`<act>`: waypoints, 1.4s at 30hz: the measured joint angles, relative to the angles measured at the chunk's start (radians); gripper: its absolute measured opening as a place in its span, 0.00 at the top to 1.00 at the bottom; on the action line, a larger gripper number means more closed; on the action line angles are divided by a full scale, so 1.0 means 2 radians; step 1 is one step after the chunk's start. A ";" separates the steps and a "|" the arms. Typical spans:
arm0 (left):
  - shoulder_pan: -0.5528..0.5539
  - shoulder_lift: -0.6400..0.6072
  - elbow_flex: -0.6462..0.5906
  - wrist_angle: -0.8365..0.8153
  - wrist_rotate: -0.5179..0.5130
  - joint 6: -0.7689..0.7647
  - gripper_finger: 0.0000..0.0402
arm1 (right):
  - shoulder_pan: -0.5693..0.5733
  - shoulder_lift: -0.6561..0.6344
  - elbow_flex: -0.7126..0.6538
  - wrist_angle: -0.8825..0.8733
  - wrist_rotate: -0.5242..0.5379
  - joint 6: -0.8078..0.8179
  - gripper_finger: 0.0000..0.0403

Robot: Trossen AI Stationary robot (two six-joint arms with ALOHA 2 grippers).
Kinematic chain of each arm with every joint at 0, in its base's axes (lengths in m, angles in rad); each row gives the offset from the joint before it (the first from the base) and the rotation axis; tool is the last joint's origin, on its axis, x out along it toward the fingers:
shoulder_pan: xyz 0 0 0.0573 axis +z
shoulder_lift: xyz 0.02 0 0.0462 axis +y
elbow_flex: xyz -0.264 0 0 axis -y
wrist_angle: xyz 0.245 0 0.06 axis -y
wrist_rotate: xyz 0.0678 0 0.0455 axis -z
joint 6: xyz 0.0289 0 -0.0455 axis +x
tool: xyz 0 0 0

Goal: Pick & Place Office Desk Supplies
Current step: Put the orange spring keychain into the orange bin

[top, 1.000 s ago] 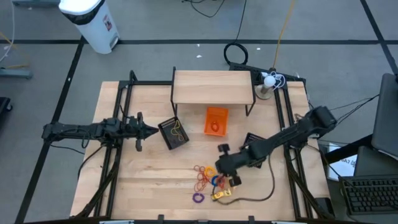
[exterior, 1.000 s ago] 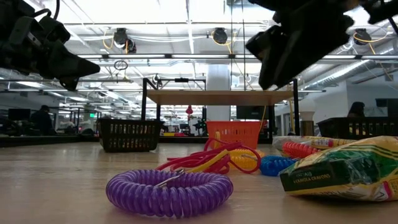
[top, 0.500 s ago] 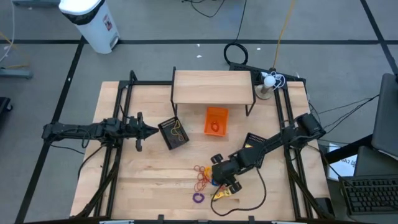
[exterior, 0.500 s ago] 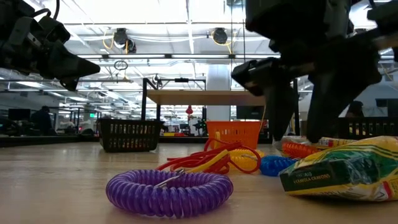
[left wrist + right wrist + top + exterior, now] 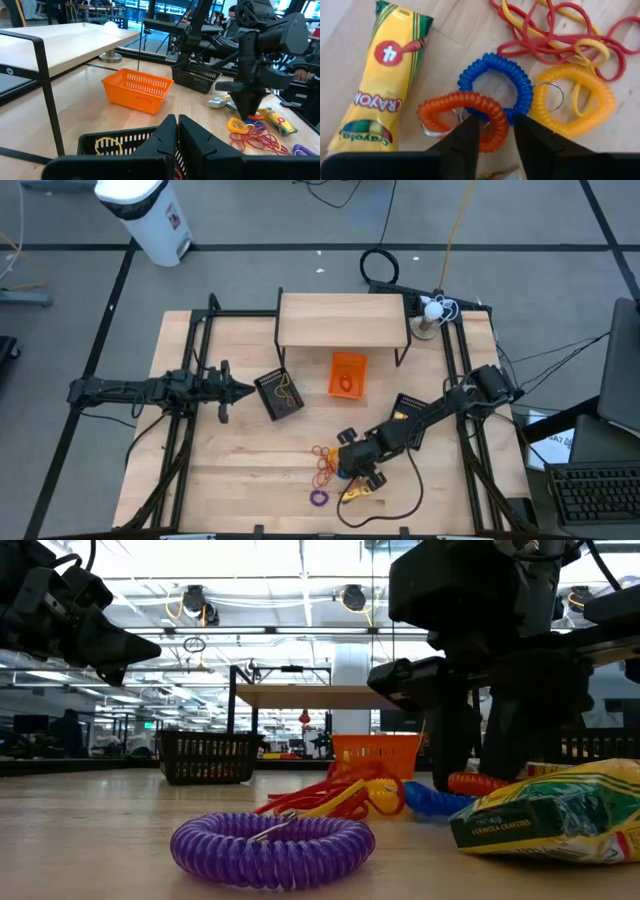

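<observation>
A pile of supplies lies near the table's near edge: red and yellow rubber bands, a blue coil ring, a yellow coil ring, an orange-red coil ring, a purple coil ring and a yellow crayon pack. My right gripper is open and points down into this pile. Its fingers stand on either side of the orange-red ring's arc. My left gripper is shut and hovers by a black basket. My right gripper comes from above, pointing down, with one finger inside the orange-red coil ring's loop and the other outside its arc, where it overlaps the blue ring. Whether the fingers touch it, I cannot tell. The ring lies tilted, partly on top of the blue ring.
An orange basket and a second black basket stand behind the pile, and a wooden shelf is at the far edge. The black basket by my left gripper holds a yellow band. Bare wood lies left of the pile.
My right gripper has come down from above the table and toward the near edge, onto the pile, turning from tilted to upright; its fingertips now reach table height among the coil rings. The blue and yellow coil rings have shifted a little.
</observation>
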 joint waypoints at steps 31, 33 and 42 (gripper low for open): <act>0.000 0.000 -0.002 0.014 0.003 -0.008 0.95 | -0.068 -0.335 -0.271 0.346 0.007 0.116 0.99; 0.000 0.000 -0.002 0.014 0.003 -0.003 0.95 | -0.073 -0.380 -0.317 0.383 0.036 0.137 0.99; 0.000 0.000 -0.002 0.016 0.003 0.000 0.95 | -0.071 -0.563 -0.432 0.424 0.092 0.149 0.99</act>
